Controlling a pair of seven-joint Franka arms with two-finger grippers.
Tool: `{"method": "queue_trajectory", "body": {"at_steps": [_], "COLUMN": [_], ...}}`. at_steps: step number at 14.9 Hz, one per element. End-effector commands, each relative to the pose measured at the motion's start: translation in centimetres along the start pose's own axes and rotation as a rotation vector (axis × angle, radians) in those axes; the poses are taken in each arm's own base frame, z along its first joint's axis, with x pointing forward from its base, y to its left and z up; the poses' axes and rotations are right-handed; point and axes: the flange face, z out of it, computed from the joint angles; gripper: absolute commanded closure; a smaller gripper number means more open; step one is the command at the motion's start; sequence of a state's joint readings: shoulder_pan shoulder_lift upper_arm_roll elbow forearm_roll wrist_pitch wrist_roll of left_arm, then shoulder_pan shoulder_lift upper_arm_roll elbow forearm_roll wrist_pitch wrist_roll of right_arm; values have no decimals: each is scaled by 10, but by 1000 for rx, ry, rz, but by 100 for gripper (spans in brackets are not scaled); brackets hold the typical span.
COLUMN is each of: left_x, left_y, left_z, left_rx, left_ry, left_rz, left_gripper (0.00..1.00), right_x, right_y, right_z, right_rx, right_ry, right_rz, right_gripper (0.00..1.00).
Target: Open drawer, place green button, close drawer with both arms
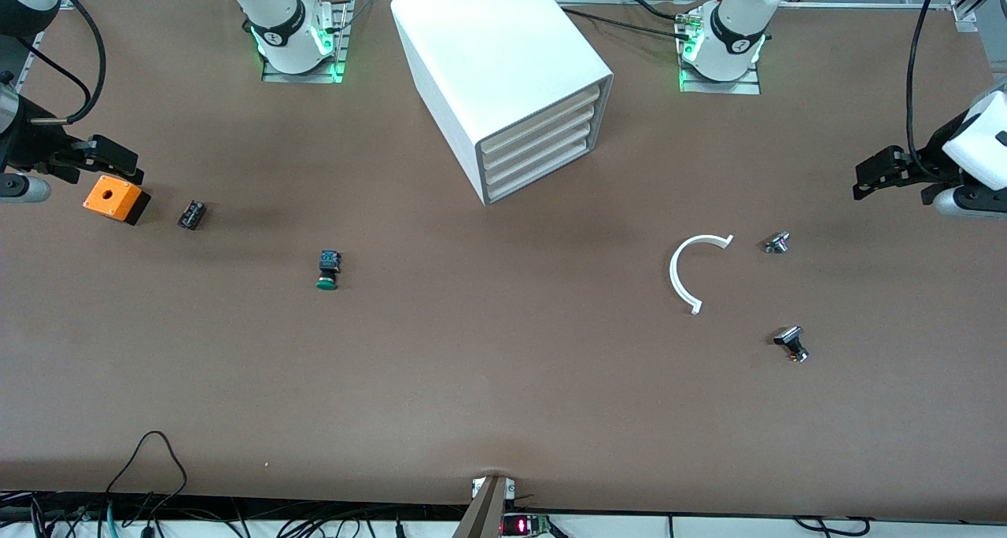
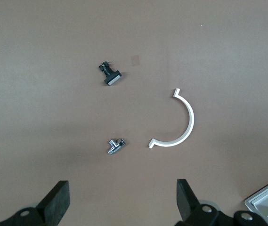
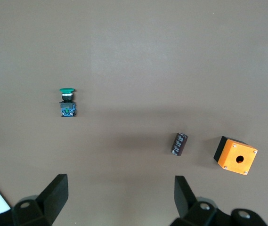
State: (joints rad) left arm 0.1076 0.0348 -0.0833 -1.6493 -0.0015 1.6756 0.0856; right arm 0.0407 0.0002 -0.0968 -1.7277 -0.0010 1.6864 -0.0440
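Note:
The white cabinet (image 1: 503, 58) stands between the arms' bases, its four drawers shut; the lowest drawer (image 1: 539, 173) is flush with the rest. The green-capped button (image 1: 328, 270) lies on its side on the table, nearer the front camera than the cabinet, toward the right arm's end; it also shows in the right wrist view (image 3: 67, 101). My right gripper (image 1: 106, 156) is open and empty, up over the table's edge by the orange box. My left gripper (image 1: 881, 175) is open and empty, up over the left arm's end of the table.
An orange box (image 1: 116, 199) and a small black part (image 1: 191, 215) lie at the right arm's end. A white curved piece (image 1: 719, 241), a silver T-shaped fitting and a black-and-silver part (image 1: 776, 243) (image 1: 791, 343) lie toward the left arm's end. Cables run along the table's near edge.

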Motion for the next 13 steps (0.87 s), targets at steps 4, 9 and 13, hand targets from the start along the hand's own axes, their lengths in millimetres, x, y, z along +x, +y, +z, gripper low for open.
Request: {"method": "queue_trajectory", "body": {"at_steps": [4, 9, 13], "left_x": [6, 6, 6], "left_y": [-9, -6, -5], "left_z": [-8, -8, -10], "left_rx": [-13, -13, -13], "left_ry": [4, 5, 7], "left_rz": [-7, -4, -1], "left_gripper": [0, 0, 0], "right_x": [-7, -7, -6], "right_y": [-3, -2, -1], "right_z": [-9, -9, -9], "right_rx": [1, 1, 1], "right_ry": [-3, -2, 3], "right_rz": [-11, -9, -6], "right_gripper": [0, 0, 0]}}
